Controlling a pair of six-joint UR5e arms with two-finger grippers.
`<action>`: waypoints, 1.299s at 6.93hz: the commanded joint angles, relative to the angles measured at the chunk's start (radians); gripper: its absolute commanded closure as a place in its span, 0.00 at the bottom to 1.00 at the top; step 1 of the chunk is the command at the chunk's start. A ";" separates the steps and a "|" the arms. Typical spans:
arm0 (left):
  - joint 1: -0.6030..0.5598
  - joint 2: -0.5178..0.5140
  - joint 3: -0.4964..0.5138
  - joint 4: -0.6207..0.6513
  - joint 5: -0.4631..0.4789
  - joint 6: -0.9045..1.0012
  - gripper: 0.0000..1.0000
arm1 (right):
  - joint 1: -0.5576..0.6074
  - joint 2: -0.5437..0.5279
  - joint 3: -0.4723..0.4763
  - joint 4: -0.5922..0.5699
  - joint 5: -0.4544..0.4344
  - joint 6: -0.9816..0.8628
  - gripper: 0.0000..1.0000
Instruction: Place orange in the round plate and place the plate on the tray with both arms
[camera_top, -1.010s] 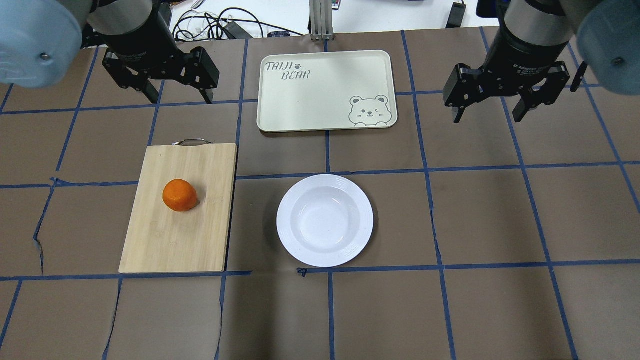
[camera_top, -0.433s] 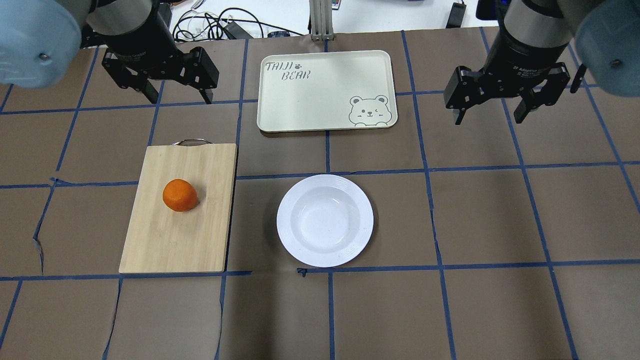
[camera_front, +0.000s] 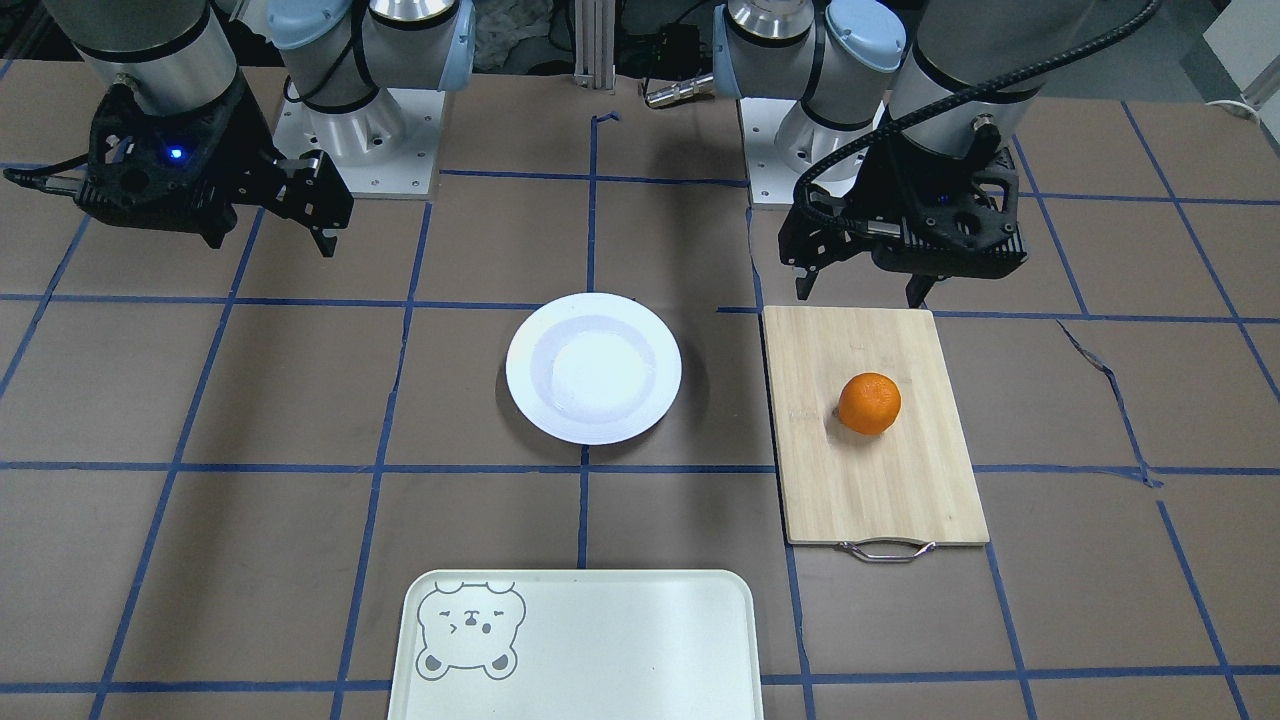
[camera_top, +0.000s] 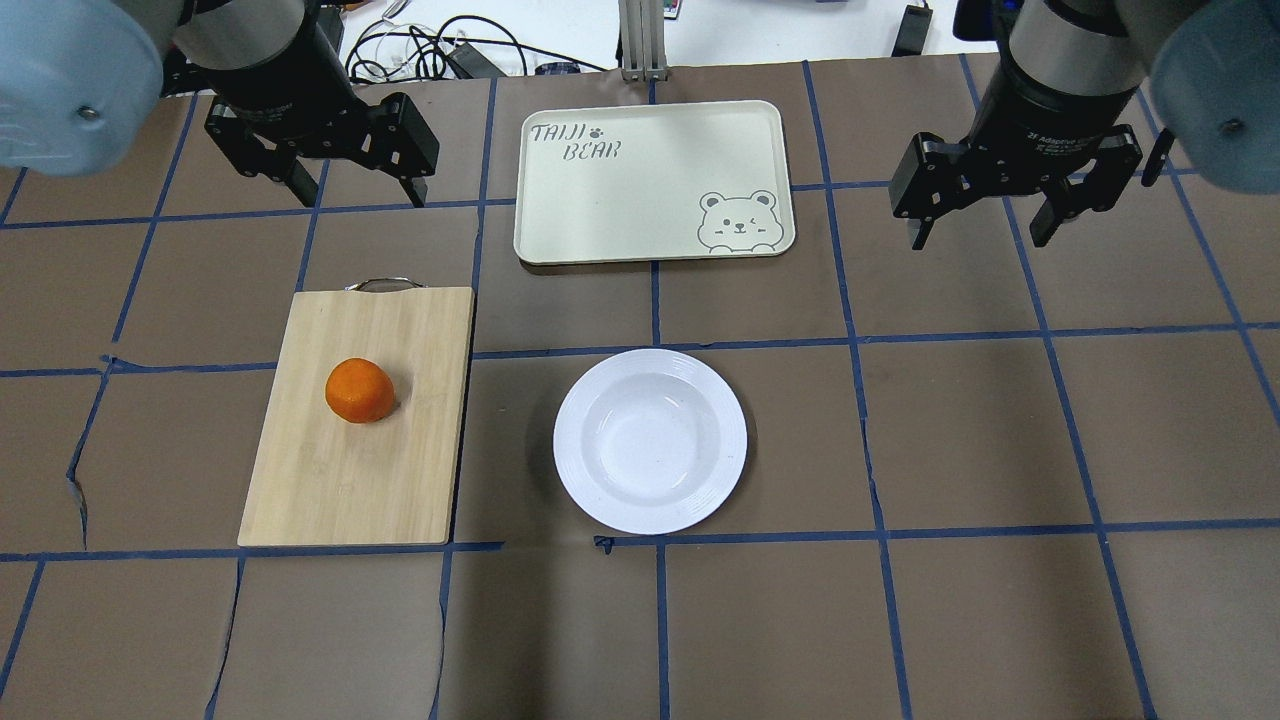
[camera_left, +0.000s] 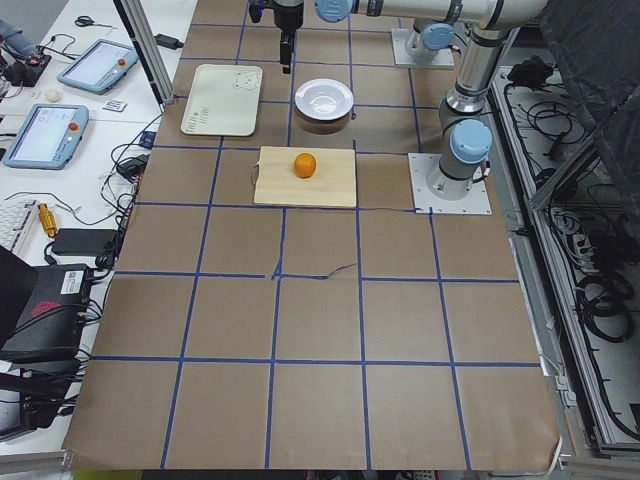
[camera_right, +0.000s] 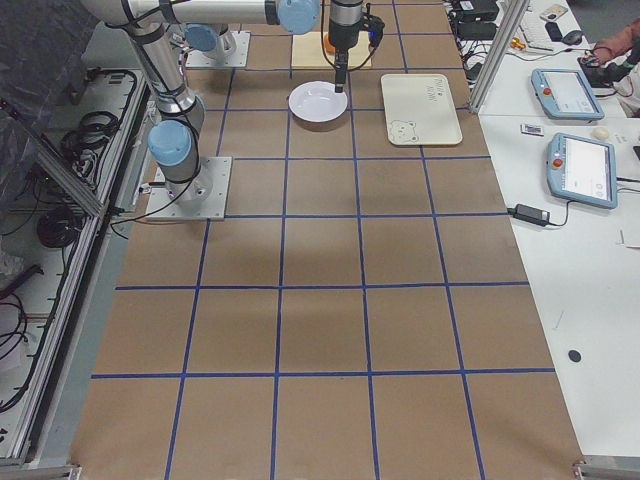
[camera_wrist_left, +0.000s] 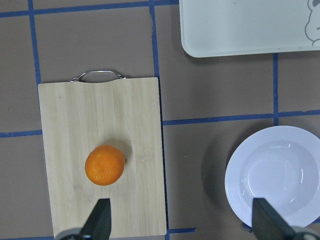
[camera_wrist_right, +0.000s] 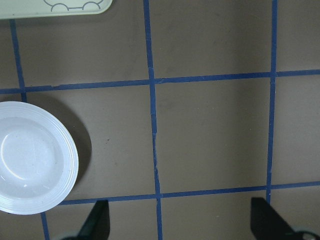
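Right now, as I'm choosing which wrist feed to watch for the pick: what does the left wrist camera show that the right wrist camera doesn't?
Only the left wrist view shows the orange, resting on the bamboo cutting board with its metal handle. Only the right wrist view shows the bare stretch of table on the side of the round plate away from the board. Both show the plate, empty, an edge of the tray, and blue tape lines.
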 joint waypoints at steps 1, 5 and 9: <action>0.003 -0.001 0.003 0.001 0.000 0.001 0.00 | 0.000 0.000 0.001 0.000 -0.001 0.000 0.00; 0.059 -0.076 -0.083 0.030 0.007 0.010 0.00 | 0.001 0.002 0.003 0.000 -0.004 0.000 0.00; 0.178 -0.172 -0.374 0.343 0.112 0.038 0.00 | 0.001 0.002 0.003 0.002 -0.005 0.000 0.00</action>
